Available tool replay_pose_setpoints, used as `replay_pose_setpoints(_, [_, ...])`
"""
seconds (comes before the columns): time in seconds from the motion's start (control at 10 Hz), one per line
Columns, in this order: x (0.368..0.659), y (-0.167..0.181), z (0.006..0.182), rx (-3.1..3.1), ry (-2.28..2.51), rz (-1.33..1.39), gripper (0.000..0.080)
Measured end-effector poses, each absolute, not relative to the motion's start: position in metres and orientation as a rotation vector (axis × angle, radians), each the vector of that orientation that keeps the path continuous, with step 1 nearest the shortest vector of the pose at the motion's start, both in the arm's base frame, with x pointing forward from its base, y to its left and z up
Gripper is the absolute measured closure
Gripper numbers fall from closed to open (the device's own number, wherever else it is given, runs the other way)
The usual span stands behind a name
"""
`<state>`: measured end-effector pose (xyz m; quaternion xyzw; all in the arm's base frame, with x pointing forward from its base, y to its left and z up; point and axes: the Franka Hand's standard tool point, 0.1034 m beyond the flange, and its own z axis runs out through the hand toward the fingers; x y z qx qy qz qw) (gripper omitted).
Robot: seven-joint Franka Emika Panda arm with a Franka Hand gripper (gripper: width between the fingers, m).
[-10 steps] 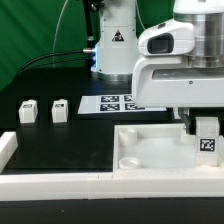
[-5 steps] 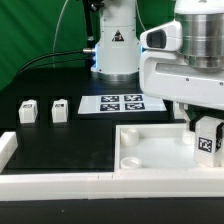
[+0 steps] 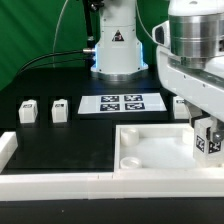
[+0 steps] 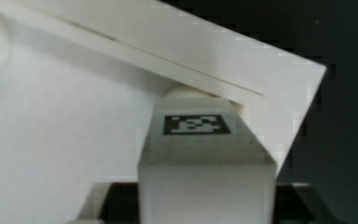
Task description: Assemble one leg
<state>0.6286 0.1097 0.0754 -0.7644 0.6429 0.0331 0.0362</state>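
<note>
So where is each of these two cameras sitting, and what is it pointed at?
Exterior view: off the arm, at the table's near edge, facing the robot's base; it sees the tray, marker board, three spare legs and the arm with its gripper.
Wrist view: mounted on the wrist, looking along the gripper; the held leg is at its lower centre, over the tray.
Shared: the tagged leg and the tray.

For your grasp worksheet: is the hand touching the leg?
Touching. The exterior view shows the hand closed around the leg over the tray; the wrist view shows the leg held between the fingers.
</note>
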Motion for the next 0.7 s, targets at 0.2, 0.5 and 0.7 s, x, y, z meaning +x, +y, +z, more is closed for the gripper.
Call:
replay_pose_setpoints(0.2, [0.6284,0.1111,0.0755,-2.211,2.131,0.111,0.0506])
replay_pose_setpoints(0.5, [0.6285,0.1124,0.0758,-2.063,2.271,0.127,0.0505])
replay_pose_setpoints(0.7, [0.6281,0.113,0.0751,-2.127,2.208,0.126,0.0328])
